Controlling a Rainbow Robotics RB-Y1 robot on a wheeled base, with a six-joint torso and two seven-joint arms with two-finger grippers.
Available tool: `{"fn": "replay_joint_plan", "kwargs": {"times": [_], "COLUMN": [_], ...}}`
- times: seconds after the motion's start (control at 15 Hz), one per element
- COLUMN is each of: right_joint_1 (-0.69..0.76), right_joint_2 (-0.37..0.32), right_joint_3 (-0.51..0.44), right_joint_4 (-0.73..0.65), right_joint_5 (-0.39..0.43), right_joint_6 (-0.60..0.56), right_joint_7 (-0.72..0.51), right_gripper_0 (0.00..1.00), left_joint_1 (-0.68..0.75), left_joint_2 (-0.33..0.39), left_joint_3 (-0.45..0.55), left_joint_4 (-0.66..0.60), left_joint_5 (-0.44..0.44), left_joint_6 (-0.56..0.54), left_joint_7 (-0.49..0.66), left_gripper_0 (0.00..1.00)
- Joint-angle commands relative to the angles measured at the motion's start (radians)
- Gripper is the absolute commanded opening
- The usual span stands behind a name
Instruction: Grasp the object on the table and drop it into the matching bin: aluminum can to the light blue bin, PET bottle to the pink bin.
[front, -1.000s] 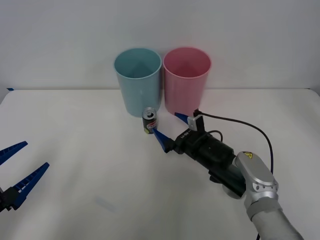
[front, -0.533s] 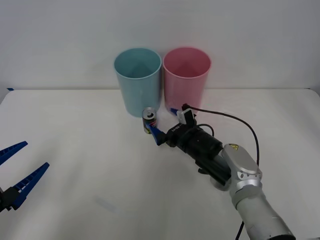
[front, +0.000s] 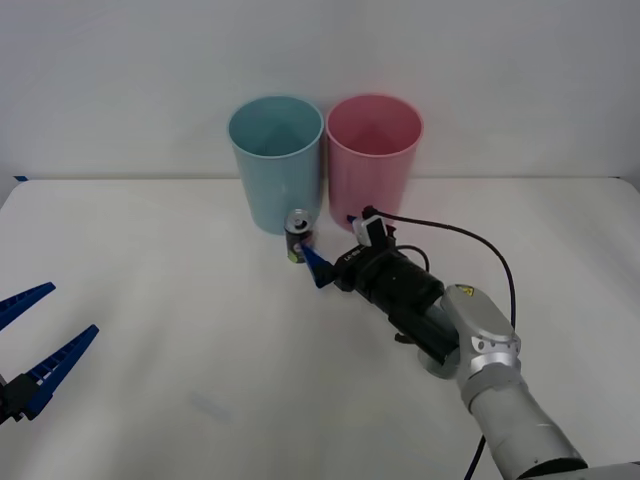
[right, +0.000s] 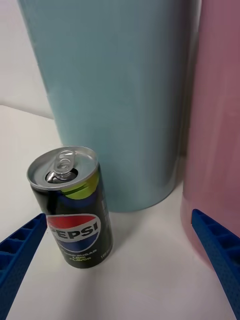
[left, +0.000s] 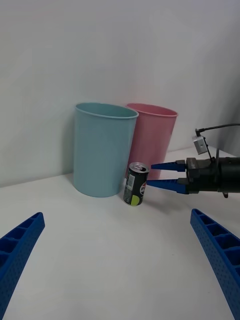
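Note:
The aluminum can (front: 297, 236), small and dark with a silver top, stands upright on the white table (front: 180, 300) just in front of the light blue bin (front: 275, 160). The pink bin (front: 373, 160) stands beside that bin, on its right. My right gripper (front: 327, 237) is open and level with the can, its fingertips just reaching the can's right side. In the right wrist view the can (right: 72, 215) stands close to one fingertip (right: 30, 240), off-centre in the open gripper (right: 119, 217). My left gripper (front: 72, 309) waits open at the table's left edge.
Both bins (right: 120, 100) rise right behind the can, with little room between it and their walls. The right arm's black cable (front: 470, 245) loops over the table to the right. The left wrist view shows the can (left: 136, 184) and the right gripper (left: 151, 175) from the side.
My right gripper has moved forward and left, from beside the can to having its fingertips at the can, close to the bins. The left arm has not moved.

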Motion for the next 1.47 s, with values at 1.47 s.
{"fn": "replay_joint_plan", "kwargs": {"times": [1.47], "right_joint_1": [-0.015], "right_joint_2": [0.0], "right_joint_3": [0.229], "right_joint_4": [0.0], "right_joint_5": [-0.353], "right_joint_6": [0.168], "right_joint_7": [0.325], "right_gripper_0": [1.0], "left_joint_1": [0.0], "left_joint_2": [0.0], "left_joint_3": [0.0], "left_joint_4": [0.0], "left_joint_5": [0.0], "left_joint_6": [0.0], "left_joint_7": [0.0], "left_gripper_0": [1.0]}}
